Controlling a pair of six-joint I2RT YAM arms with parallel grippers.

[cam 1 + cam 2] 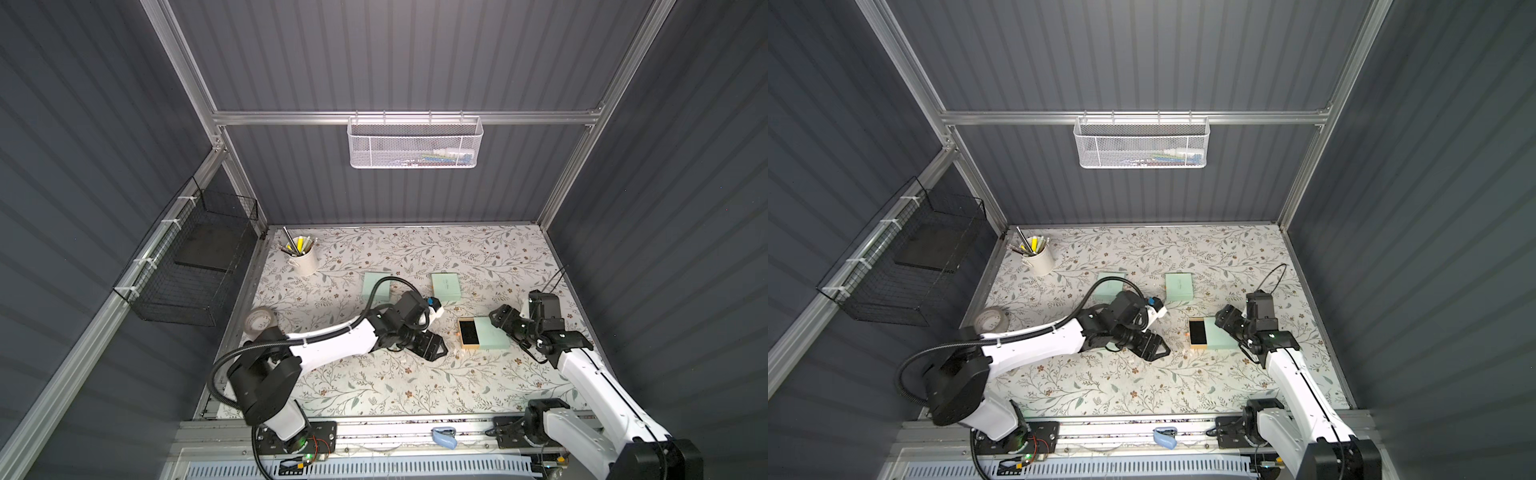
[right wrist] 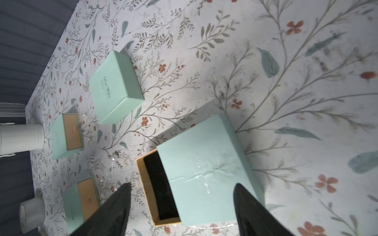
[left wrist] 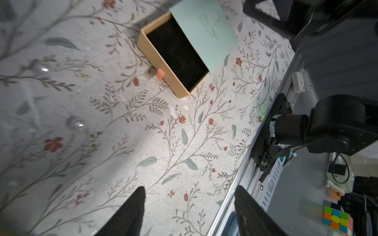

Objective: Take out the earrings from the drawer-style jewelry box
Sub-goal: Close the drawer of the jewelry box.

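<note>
The drawer-style jewelry box (image 1: 493,338) is found toward the right edge of the floral desk (image 1: 374,382), about midway between its near and far edges. Its mint sleeve lies flat and its kraft drawer (image 1: 469,332) stands pulled out toward the left edge; inside the drawer only black lining can be made out. The earrings (image 3: 77,124) are shown in the left wrist view as two blurred pearly beads on the bare desk, outside the drawer and apart from each other; in both top views they are too small to be told from the floral print. The left gripper (image 1: 439,350) is held low over the middle of the desk, just left of the drawer, its fingers (image 3: 131,212) parted with nothing but desk between them. The right gripper (image 1: 498,321) is placed over the sleeve's right end, its fingers (image 2: 116,210) spread wide with the box seen between them; whether they touch it cannot be told. Nearer the far edge a closed mint box (image 1: 446,286) is seen whole, while a second mint box (image 1: 376,291) is partly hidden by the left arm's cable. A pen cup (image 1: 305,262) stands in the far left corner, and a tape roll (image 1: 259,319) at the left edge is partly covered by the left arm.
</note>
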